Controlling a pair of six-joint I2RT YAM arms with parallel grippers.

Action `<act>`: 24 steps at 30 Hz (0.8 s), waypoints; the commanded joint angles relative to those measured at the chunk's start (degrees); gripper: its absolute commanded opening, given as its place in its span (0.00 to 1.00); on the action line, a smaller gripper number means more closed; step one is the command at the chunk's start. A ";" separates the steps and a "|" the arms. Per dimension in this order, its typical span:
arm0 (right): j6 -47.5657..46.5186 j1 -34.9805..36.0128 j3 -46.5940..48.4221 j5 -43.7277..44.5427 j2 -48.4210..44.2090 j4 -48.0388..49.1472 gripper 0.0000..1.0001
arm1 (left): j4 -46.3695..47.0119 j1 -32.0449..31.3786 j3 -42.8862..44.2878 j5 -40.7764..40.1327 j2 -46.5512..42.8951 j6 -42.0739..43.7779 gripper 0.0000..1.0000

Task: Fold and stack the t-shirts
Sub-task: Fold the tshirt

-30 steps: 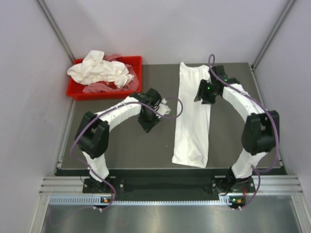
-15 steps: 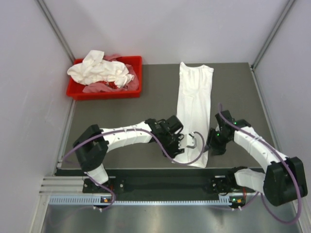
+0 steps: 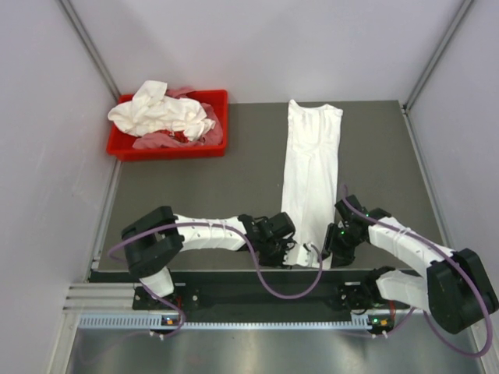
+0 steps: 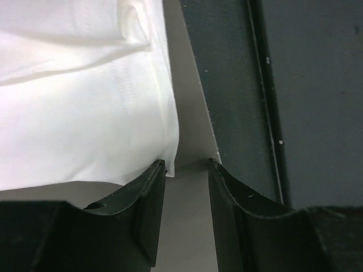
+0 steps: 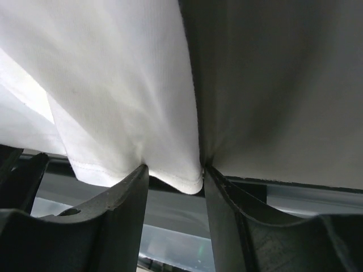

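One white t-shirt [image 3: 312, 164] lies folded into a long narrow strip, running from the far edge of the table to the near edge. My left gripper [image 3: 302, 253] is low at its near left corner and open. In the left wrist view the hem corner of the t-shirt [image 4: 85, 113] just touches the left finger, with bare table between the jaws of the gripper [image 4: 182, 165]. My right gripper [image 3: 329, 248] is at the near right corner, open. In the right wrist view the hem corner of the t-shirt [image 5: 125, 85] sits between the fingertips of the gripper [image 5: 173, 169].
A red bin [image 3: 168, 152] at the far left holds a crumpled pile of more white shirts [image 3: 164, 113]. The table's near edge and a dark rail [image 4: 238, 85] run right beside both grippers. Grey walls close in the sides.
Both arms have swung toward the near edge. The left came from mid-table and the right from the shirt's far end. Both now sit at the shirt's near corners.
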 commanded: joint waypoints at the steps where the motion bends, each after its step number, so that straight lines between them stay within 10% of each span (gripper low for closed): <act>1: 2.08 0.76 -1.35 0.46 -0.64 4.37 0.45 | 6.37 0.27 -1.34 -4.79 -0.11 2.04 0.43; 9: 1.21 0.76 -0.22 2.30 -0.11 4.64 0.22 | 10.85 -1.40 -3.10 -6.29 1.64 0.55 0.40; 15: 0.51 0.67 2.59 2.39 -0.37 3.15 0.07 | 10.16 -1.58 -1.79 -9.36 2.00 -0.07 0.00; 24: -2.39 -1.00 12.42 1.86 2.17 0.07 0.00 | 5.94 1.49 5.07 -16.66 0.42 -5.78 0.00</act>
